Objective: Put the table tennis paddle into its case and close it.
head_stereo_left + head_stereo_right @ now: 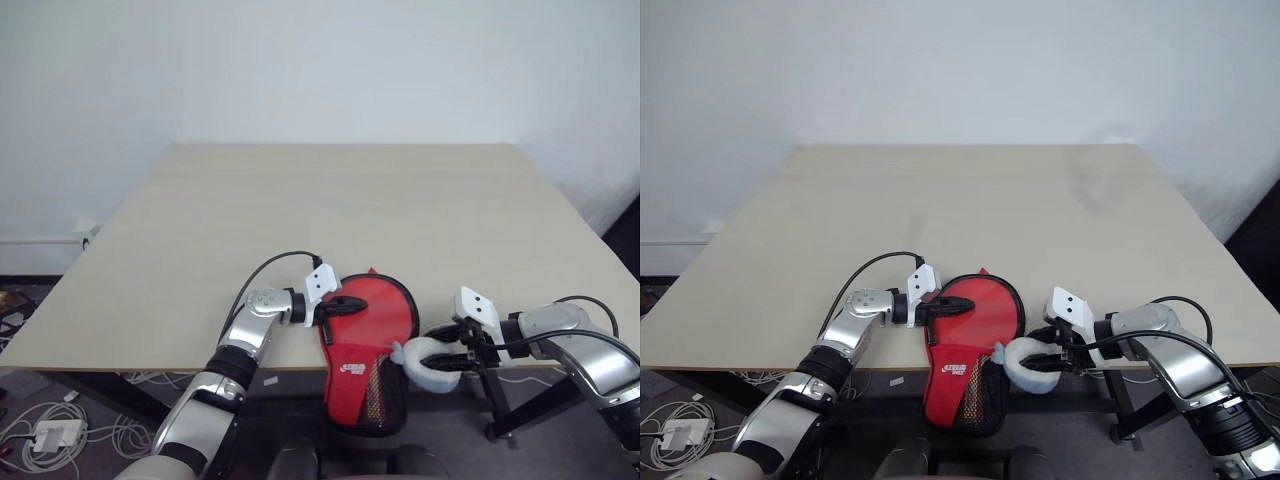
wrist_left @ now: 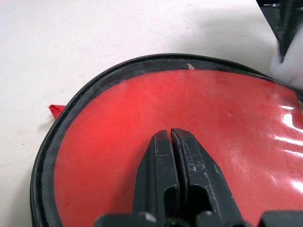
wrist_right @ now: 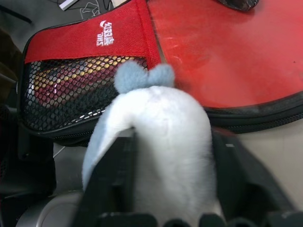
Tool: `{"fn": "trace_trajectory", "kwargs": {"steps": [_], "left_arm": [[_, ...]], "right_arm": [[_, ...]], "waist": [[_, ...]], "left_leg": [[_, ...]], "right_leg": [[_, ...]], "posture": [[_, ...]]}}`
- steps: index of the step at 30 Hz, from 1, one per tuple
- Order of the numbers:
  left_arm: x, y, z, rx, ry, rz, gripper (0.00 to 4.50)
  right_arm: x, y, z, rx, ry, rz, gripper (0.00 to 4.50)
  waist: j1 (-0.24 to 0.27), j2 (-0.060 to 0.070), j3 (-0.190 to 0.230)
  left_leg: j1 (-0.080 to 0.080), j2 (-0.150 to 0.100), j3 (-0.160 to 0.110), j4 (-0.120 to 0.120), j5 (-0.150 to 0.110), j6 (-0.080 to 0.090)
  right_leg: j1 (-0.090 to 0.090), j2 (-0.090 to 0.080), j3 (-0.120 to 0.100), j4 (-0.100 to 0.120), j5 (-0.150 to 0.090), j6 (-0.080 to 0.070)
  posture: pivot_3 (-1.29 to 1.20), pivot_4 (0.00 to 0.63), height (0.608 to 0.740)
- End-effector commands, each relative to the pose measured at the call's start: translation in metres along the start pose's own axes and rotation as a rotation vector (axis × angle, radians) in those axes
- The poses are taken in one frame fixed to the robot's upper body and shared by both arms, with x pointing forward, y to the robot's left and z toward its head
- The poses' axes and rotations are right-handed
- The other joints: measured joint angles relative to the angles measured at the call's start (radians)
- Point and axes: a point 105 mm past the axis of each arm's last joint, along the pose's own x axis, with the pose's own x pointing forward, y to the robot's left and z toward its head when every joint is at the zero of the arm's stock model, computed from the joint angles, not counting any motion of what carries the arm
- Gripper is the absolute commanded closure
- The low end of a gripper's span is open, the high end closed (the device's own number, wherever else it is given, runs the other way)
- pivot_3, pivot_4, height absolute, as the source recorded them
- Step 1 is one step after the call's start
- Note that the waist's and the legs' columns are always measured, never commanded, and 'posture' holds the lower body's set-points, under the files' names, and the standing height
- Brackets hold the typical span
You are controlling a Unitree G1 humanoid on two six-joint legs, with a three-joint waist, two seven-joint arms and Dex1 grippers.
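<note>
The red case [image 1: 366, 335] lies at the table's front edge, its round part on the table and its narrow end with the black mesh pocket [image 3: 61, 94] hanging over the edge. A black rim [image 2: 71, 113] runs around its glossy red top. The table tennis paddle is hidden. My left gripper [image 1: 362, 300] is shut, its fingertips [image 2: 182, 142] resting on the case's red top. Just right of the case, my right gripper [image 1: 440, 362] is closing on a small pale blue-grey fluffy lump [image 3: 161, 123], which touches the case's right rim.
The pale wooden table [image 1: 350, 200] stretches away towards a white wall. Cables and a white power adapter [image 1: 48, 432] lie on the floor at the left. A black stand [image 1: 492, 400] rises under the table's front right.
</note>
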Motion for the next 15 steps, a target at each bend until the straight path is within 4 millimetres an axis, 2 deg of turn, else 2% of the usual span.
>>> {"fn": "trace_trajectory", "kwargs": {"steps": [1, 5, 8, 12, 15], "left_arm": [[-0.002, -0.011, -0.037, -0.1, 0.114, -0.005, 4.5], [-0.002, -0.01, -0.037, -0.099, 0.116, -0.005, 4.5], [-0.003, -0.009, -0.037, -0.097, 0.116, -0.004, 4.5], [-0.004, -0.008, -0.037, -0.095, 0.119, -0.004, 4.5], [-0.004, -0.008, -0.037, -0.095, 0.121, -0.004, 4.5]], "right_arm": [[-0.003, -0.003, -0.001, -0.023, 0.025, -0.028, 3.5], [-0.003, 0.001, -0.002, -0.035, 0.038, -0.007, 4.48], [-0.005, 0.005, 0.0, -0.068, 0.038, 0.009, 4.49], [-0.014, 0.023, 0.009, -0.107, 0.014, 0.099, 4.49], [-0.02, 0.039, 0.006, -0.126, 0.03, 0.171, 4.49]], "waist": [[0.0, 0.0, 0.0], [0.0, 0.0, 0.0], [0.0, 0.0, 0.0], [0.001, 0.0, 0.0], [0.001, 0.0, 0.0]], "left_leg": [[0.0, 0.0, 0.0, 0.0, 0.0, 0.0], [0.0, 0.0, 0.0, 0.0, 0.0, 0.0], [0.0, 0.0, 0.0, 0.0, 0.0, 0.0], [0.0, 0.0, 0.0, 0.0, 0.0, 0.0], [0.0, 0.0, 0.0, 0.0, 0.0, 0.0]], "right_leg": [[0.0, 0.0, 0.0, 0.0, 0.0, 0.0], [0.0, 0.0, 0.0, 0.0, 0.0, 0.0], [0.0, 0.0, 0.0, 0.0, 0.0, 0.0], [0.0, 0.0, 0.0, -0.001, 0.0, 0.0], [0.0, 0.0, 0.0, -0.002, 0.0, 0.0]], "posture": [[0.0, 0.0, 0.684], [0.0, 0.0, 0.684], [0.0, 0.0, 0.684], [0.0, 0.0, 0.684], [0.0, 0.0, 0.684]]}}
